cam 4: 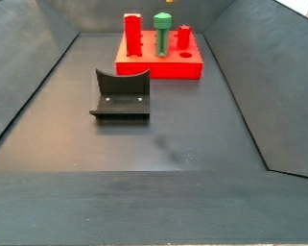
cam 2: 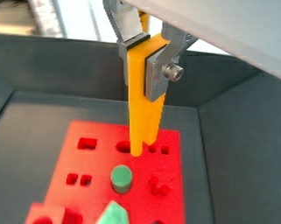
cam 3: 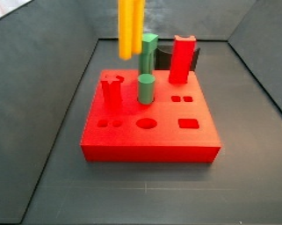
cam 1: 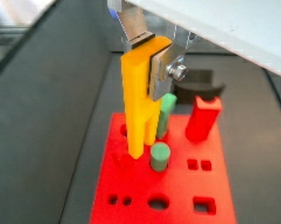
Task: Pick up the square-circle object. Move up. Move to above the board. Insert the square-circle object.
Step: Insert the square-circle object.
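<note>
Gripper (cam 2: pixel 145 54) pinches the bar (cam 2: pixel 144 96) at its top end, bar hanging upright with its lower tip in the air well above the board (cam 2: pixel 178 175). Bar looks rigid, light, smooth plastic; a high grip means it could tilt, so a flat-face pinch is best. Wrist views show the grip and tip; a side view shows only the bar (cam 3: pixel 130 26) above the board (cam 3: pixel 155 145), beside a green peg (cam 3: pixel 148 54). Fixture (cam 4: pixel 122 96) sits well off the board.
</note>
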Robot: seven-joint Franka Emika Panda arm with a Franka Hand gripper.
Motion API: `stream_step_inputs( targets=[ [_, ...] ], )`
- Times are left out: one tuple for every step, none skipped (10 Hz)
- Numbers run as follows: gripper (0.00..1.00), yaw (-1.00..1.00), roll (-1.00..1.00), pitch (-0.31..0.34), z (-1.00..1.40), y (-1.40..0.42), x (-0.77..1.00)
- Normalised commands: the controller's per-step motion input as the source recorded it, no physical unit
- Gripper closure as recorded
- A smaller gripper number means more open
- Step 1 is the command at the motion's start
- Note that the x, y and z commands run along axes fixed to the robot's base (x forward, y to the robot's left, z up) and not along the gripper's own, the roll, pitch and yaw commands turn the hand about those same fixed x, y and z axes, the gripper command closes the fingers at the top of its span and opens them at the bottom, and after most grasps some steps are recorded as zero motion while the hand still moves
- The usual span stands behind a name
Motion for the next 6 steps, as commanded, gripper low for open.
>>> stream_step_inputs(
  targets=[
    [1.0, -0.96, -0.03, -0.096, -0.34, -0.13, 0.0],
    [1.0, -1.0, -0.03, -0.066, -0.37, -0.01, 0.0],
    [1.0, -1.0, -0.04, -0.061, -0.37, 0.0, 0.0],
    [1.0, -1.0, -0.05, -0.093, -0.41, -0.02, 0.0],
    [1.0, -0.93, -0.06, -0.094, -0.45, -0.11, 0.0],
    [1.0, -0.92, -0.06, -0.087, -0.45, -0.12, 0.0]
  ],
)
